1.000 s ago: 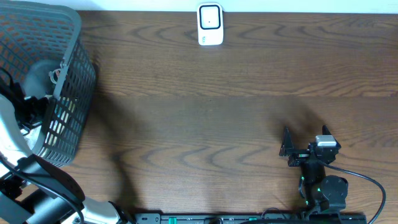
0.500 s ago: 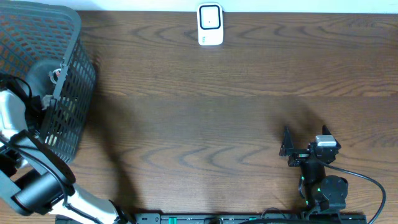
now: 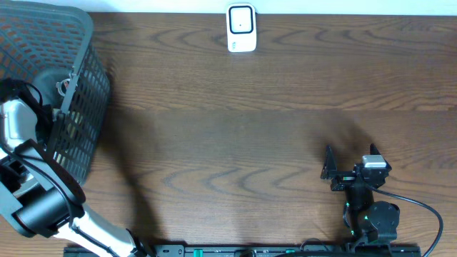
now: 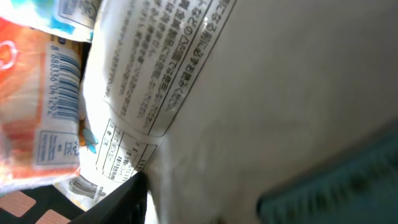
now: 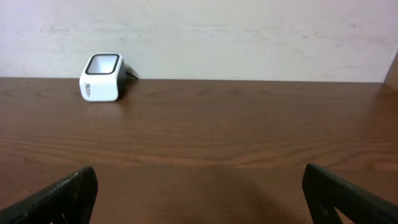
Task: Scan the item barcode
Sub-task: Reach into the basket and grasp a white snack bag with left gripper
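Reaching L arm down into grey mesh basket at far-left corner of wooden table. Burying L gripper among basket contents; cannot tell from overhead or wrist cam whether clenched, released or grasping anything.

Pressing L wrist cam right up against white pouch w/ black Japanese print + small boxed text, filling most of that view. Showing orange-red pack at left edge w/ white barcode label, just beside pouch. Showing blue-white pack at top-left. Catching black edge at bottom-left & blurred teal shape at bottom-right, both too close to id.

Finding all these items inside basket, well apart from scanner.

Standing white barcode scanner at rear-centre of table, dark-framed pale window on upper face.

Resting R gripper near front-right of table, released: fingers spreading wide at both lower corners of R wrist view, bare tabletop between them, scanner far off toward upper left.
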You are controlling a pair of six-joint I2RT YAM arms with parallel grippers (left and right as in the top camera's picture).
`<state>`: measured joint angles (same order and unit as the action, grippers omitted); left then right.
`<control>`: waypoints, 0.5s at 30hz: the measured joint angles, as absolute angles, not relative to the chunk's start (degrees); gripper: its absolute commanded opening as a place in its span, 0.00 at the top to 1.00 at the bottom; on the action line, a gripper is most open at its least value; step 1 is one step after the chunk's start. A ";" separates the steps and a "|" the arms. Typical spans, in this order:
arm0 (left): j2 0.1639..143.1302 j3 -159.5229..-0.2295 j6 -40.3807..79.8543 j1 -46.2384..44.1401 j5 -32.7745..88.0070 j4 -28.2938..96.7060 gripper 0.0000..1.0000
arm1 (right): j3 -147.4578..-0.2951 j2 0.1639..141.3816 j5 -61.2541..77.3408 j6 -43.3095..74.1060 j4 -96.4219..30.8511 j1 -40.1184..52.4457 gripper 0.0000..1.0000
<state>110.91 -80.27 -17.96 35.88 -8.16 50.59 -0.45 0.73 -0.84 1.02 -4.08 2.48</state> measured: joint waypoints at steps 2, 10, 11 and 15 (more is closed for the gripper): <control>111.22 -80.36 -18.11 35.88 -9.08 50.48 0.92 | -0.45 0.73 -0.84 1.02 -4.08 2.48 0.01; 108.84 -81.58 -15.92 35.88 -9.52 50.98 0.93 | -0.45 0.73 -0.84 1.02 -4.08 2.48 0.01; 107.70 -81.58 -14.70 35.88 -9.17 51.00 0.93 | -0.45 0.73 -0.84 1.02 -4.08 2.48 0.01; 96.77 -81.60 -10.24 35.83 -7.81 48.38 0.93 | -0.45 0.73 -0.84 1.02 -4.05 2.48 0.01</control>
